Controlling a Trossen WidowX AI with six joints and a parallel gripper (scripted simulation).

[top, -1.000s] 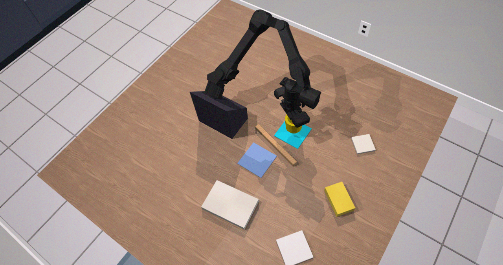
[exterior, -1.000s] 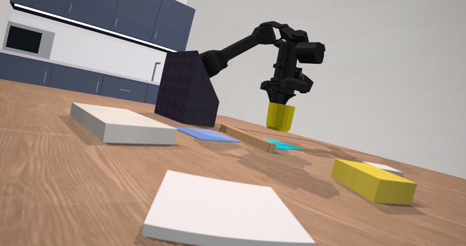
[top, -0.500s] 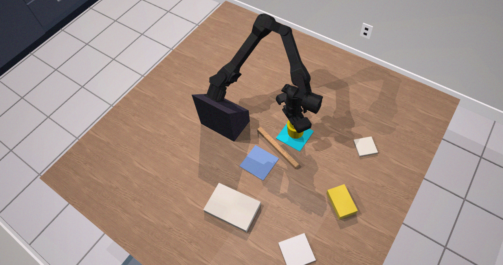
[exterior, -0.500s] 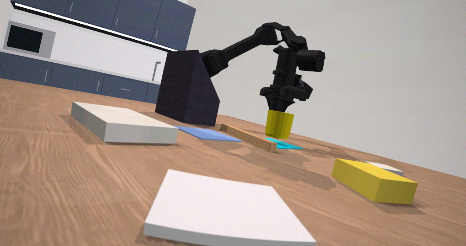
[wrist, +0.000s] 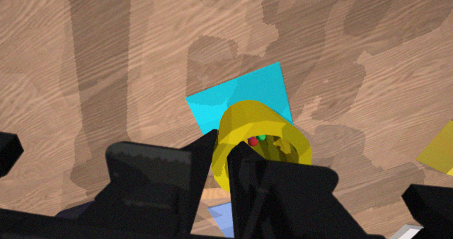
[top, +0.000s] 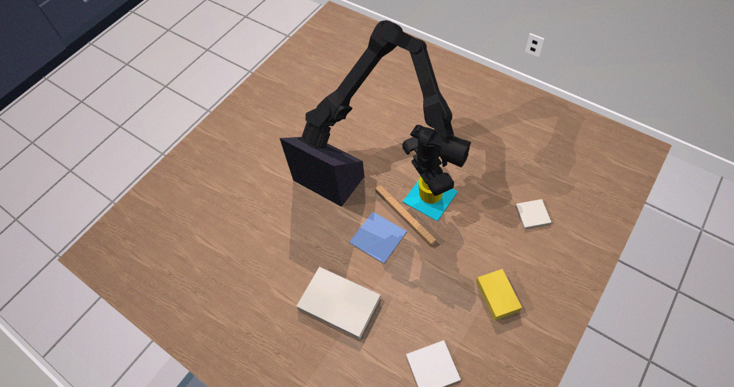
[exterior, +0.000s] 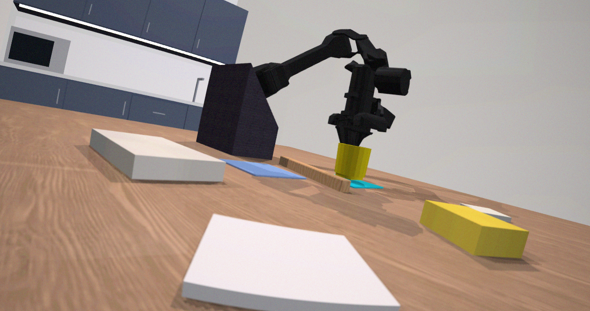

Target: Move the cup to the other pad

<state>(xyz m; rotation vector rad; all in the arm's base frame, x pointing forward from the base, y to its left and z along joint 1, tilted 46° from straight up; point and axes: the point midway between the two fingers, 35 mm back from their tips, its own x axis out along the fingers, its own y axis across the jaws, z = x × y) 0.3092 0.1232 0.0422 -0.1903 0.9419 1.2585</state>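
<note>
The yellow cup (top: 430,195) (exterior: 351,161) (wrist: 255,115) is upright over the cyan pad (top: 436,212) (exterior: 371,184) (wrist: 262,80), with its base at or just above the pad; I cannot tell whether they touch. My gripper (top: 430,179) (exterior: 353,144) (wrist: 222,134) points down and is shut on the cup's wall at the rim, one finger inside and one outside. A red marble (wrist: 252,141) and a green marble (wrist: 261,137) show inside the cup; the inner finger hides part of the inside. The blue pad (top: 377,238) (exterior: 263,169) (wrist: 223,218) has nothing on it.
A low wooden strip (top: 405,215) (exterior: 315,173) (wrist: 214,194) lies between the pads. A yellow block (top: 499,292) (exterior: 474,226), a thick white box (top: 338,300) (exterior: 165,152), a large white tile (top: 433,364) (exterior: 284,263) and a small white tile (top: 533,214) (exterior: 486,212) lie farther out.
</note>
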